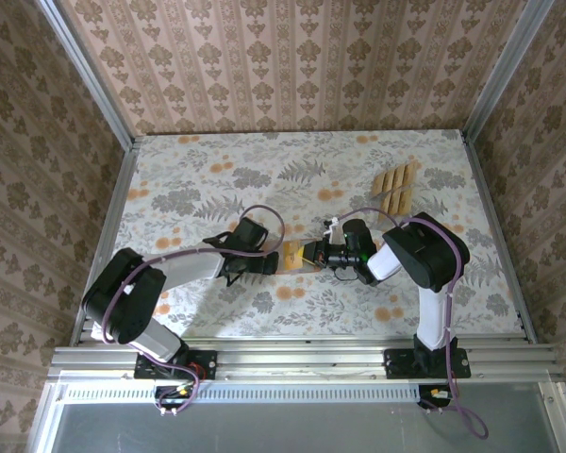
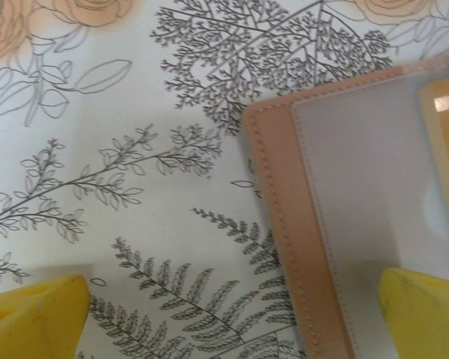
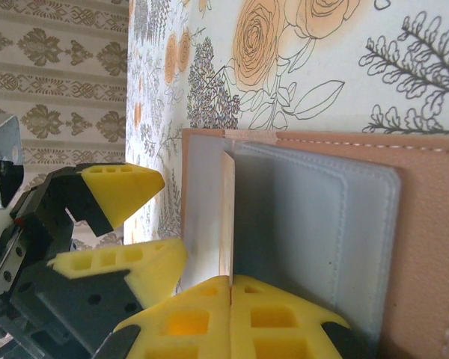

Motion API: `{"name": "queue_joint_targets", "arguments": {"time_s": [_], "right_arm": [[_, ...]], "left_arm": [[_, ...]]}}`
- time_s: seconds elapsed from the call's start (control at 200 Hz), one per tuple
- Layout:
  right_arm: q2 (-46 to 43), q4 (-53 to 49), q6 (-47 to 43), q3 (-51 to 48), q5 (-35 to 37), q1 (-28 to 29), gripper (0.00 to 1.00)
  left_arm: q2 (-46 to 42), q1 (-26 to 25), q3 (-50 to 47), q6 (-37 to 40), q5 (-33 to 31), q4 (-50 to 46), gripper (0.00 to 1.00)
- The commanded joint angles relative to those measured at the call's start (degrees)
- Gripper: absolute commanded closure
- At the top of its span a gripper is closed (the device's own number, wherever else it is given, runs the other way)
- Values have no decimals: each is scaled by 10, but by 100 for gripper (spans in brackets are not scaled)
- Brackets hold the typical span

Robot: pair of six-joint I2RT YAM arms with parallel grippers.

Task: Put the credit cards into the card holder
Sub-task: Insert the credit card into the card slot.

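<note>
The card holder lies open on the floral table between the two grippers, salmon-brown with grey pocket panels. My right gripper is shut on one credit card, seen edge-on, its far end at the grey pocket. In the left wrist view that tan card lies over the grey panel. My left gripper is open and straddles the holder's left edge, one yellow finger over the grey panel, the other over the table. Several more credit cards lie fanned at the back right.
The floral table is fenced by a metal frame and patterned walls on three sides. The left gripper's yellow fingers stand close beside the holder's far edge in the right wrist view. Both arm bases sit on the rail at the near edge.
</note>
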Motion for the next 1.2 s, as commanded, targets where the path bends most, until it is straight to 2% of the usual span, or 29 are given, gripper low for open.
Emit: {"name": "queue_joint_targets", "arguments": {"time_s": [0.0,0.725,1.195], "right_arm": [[10,-67,-16,-1,30,4,100],[-1,-56,-12,-11,33,-18,100],[15,-50,-6,3,26,-5,100]], "left_arm": [[4,-11,16,11,7,2,0],[29,-15,-18,-3,-27,2,0],[28,-15,-20,-6,-25,7,0]]}}
